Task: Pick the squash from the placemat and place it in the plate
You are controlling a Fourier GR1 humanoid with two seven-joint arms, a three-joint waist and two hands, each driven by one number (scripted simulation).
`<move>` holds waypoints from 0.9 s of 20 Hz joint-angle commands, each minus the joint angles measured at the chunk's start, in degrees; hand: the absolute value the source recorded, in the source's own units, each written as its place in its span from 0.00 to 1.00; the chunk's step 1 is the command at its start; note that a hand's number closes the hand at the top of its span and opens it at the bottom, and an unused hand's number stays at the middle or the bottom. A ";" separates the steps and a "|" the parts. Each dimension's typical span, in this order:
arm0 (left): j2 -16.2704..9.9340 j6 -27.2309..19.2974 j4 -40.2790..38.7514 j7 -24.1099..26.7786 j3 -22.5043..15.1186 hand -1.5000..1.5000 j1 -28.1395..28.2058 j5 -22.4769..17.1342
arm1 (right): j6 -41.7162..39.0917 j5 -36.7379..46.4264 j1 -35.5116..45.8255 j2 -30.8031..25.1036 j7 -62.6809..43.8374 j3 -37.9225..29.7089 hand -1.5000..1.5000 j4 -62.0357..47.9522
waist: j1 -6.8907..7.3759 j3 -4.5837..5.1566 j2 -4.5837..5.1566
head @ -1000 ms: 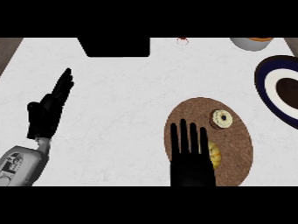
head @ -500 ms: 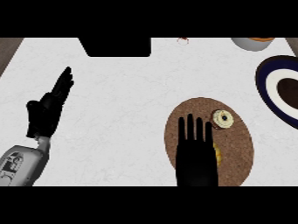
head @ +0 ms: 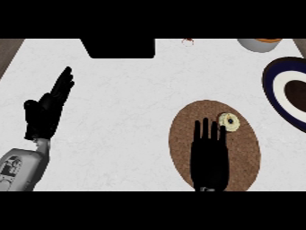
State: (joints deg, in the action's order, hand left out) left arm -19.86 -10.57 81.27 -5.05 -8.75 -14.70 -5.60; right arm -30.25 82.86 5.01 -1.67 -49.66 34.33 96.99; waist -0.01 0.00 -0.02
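A cream-topped cupcake lies on the oval brown placemat (head: pixel 244 148), near its far end; the squash is hidden under my right hand. My right hand (head: pixel 209 152) hovers flat over the placemat with straight fingers, its fingertips just left of the cupcake and covering whatever lies below it. At the right edge sits the plate (head: pixel 277 81), dark blue with a white ring and a brown centre. My left hand (head: pixel 46 110) rests open at the left, fingers pointing up and away.
A black block (head: pixel 120 47) stands at the counter's far edge. A small red item (head: pixel 188 42) lies beside it. A white bowl (head: pixel 260 44) with orange contents sits at the far right. Brown wood strips border the counter at both far corners.
My right hand has slid forward and slightly right over the placemat, covering more of the squash's body. The left hand has not moved.
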 commanded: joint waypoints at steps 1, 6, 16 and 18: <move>1.09 1.16 -1.15 -1.54 1.28 0.50 -2.04 1.74 | 5.40 0.43 -3.10 -1.47 0.65 -1.50 0.00 -3.01 | -0.16 -0.01 0.02; 1.91 2.95 1.42 -3.37 3.04 0.50 -0.68 3.08 | 2.37 -0.49 0.03 -3.00 3.70 -6.64 0.00 -3.67 | -0.03 0.00 -0.02; 5.03 4.64 1.67 -1.78 3.98 0.50 0.56 5.69 | 9.50 2.37 5.07 -2.79 8.56 -7.45 1.00 -11.78 | 0.16 0.00 0.01; 4.15 5.70 2.24 -1.22 6.00 0.50 1.90 5.31 | 16.15 4.30 0.93 -4.32 8.82 -6.60 1.00 -13.46 | 0.11 -0.01 0.01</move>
State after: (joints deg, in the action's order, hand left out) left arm -15.73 -6.05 82.23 -6.33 -4.09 -14.06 -0.55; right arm -19.74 85.12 5.83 -5.61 -42.12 27.87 87.80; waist 0.03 0.03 -0.06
